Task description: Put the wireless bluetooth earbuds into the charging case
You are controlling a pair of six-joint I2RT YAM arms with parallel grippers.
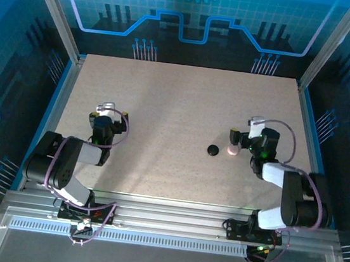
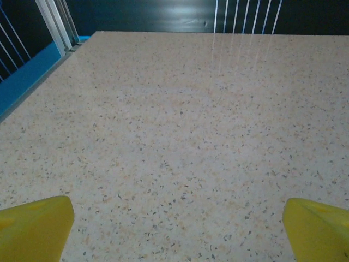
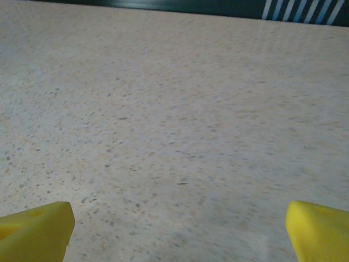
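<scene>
Jaws on the left gripper (image 2: pixel 177 234) and right gripper (image 3: pixel 177 232) stand fully apart, holding nothing. The earbuds are too small for us to tell; a pink disc (image 1: pixel 232 151) lies just left of the right gripper, with a black disc (image 1: pixel 213 150) beyond it. We should swing that wrist left and centre the target between the fingers before descending.

On the table (image 1: pixel 166 98) a round disc (image 1: pixel 213 150) lies just left of another small piece (image 1: pixel 232 151), seemingly beside the right hand (image 1: pixel 242 137).

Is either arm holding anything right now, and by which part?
Nothing is held. The left gripper and the right gripper both have their jaws wide open, with bare table between them.
</scene>
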